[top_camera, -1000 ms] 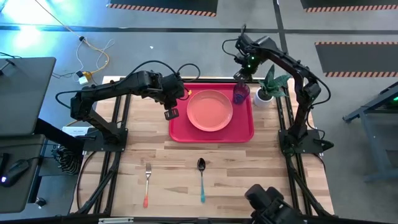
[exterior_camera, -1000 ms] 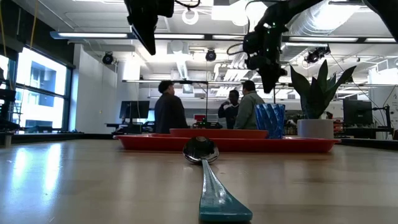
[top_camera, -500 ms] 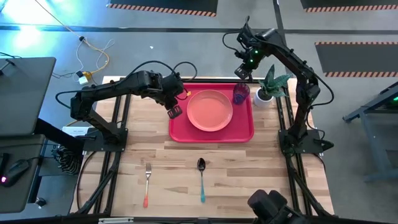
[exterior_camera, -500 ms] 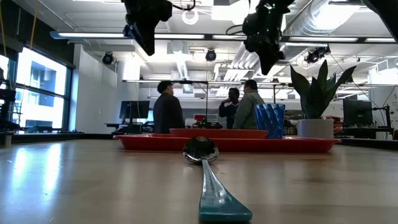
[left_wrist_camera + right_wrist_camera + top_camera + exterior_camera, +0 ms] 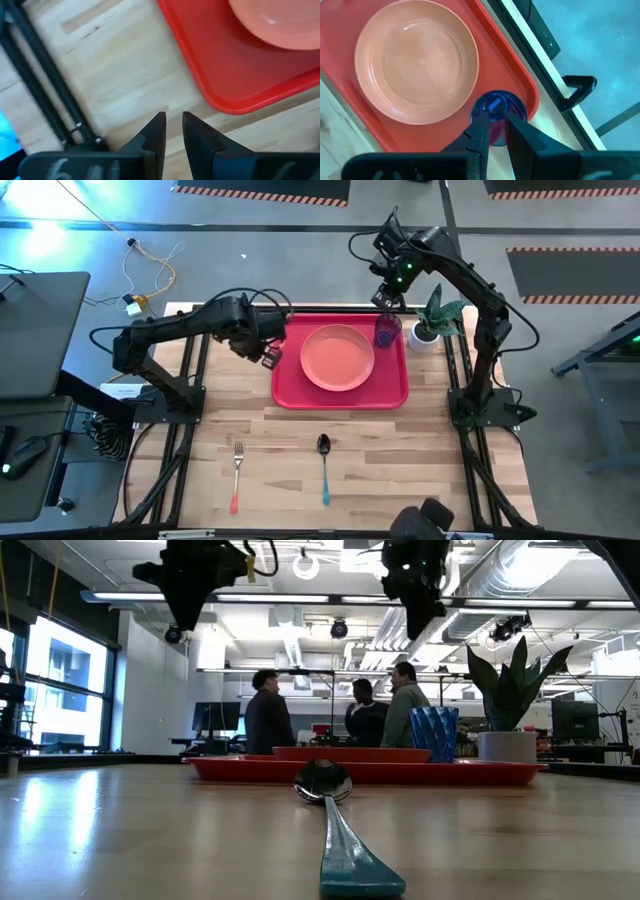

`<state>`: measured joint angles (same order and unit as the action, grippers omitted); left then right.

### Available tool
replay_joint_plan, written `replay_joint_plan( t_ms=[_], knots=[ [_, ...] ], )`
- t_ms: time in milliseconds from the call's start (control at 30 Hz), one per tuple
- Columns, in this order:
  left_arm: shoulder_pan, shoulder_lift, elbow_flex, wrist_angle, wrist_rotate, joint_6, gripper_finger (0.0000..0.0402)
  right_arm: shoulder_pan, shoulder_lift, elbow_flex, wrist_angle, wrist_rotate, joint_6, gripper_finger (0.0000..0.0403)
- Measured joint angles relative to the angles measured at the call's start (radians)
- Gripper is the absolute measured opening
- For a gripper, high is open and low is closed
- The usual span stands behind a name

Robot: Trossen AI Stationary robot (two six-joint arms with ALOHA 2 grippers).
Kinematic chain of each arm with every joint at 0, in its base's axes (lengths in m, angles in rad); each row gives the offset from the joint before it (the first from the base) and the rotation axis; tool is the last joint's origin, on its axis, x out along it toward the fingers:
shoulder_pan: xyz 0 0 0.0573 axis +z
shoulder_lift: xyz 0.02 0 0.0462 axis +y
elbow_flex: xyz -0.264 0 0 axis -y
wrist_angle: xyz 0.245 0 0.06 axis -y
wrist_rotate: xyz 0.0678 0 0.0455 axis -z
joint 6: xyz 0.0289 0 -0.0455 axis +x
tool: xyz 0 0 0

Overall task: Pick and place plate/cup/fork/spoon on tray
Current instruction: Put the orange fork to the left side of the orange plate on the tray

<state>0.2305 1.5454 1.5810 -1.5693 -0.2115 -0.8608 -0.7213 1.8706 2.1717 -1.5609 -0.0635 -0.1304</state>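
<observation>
The red tray (image 5: 340, 394) lies at the table's far middle. The pink plate (image 5: 337, 357) rests flat in it, and the blue cup (image 5: 387, 330) stands upright in its far right corner. The fork (image 5: 237, 475) and the spoon (image 5: 324, 468) lie on the wood near the front edge. My left gripper (image 5: 271, 354) hangs slightly open and empty above the table just left of the tray, which shows in the left wrist view (image 5: 225, 75). My right gripper (image 5: 384, 299) is slightly open and empty, high above the cup (image 5: 497, 107).
A white pot with a green plant (image 5: 428, 328) stands just right of the tray, close to the cup. Bare wood lies between the tray and the cutlery. People stand in the room behind the table (image 5: 380, 715).
My right gripper has risen and drawn toward the far edge, away from the cup, which stays upright on the tray. My left gripper has gone toward the table's left edge, off the tray's left rim. Plate, fork and spoon have not moved.
</observation>
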Motion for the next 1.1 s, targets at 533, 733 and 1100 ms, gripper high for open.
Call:
replay_joint_plan(
  t_ms=[533, 733, 1100],
  knots=[
    [-0.223, -0.040, -0.182, 0.008, 0.083, -0.187, 0.0056, 0.064, 0.000, 0.009, -0.011, 0.000, 0.131, 0.0053],
    [-0.334, -0.047, -0.181, 0.005, 0.083, -0.268, 0.0056, 0.107, 0.000, 0.009, -0.010, 0.000, 0.185, 0.0053],
    [-0.561, -0.097, -0.241, 0.028, 0.053, -0.528, 0.0056, 0.222, 0.000, 0.009, -0.010, 0.000, 0.287, 0.0053]
  ],
)
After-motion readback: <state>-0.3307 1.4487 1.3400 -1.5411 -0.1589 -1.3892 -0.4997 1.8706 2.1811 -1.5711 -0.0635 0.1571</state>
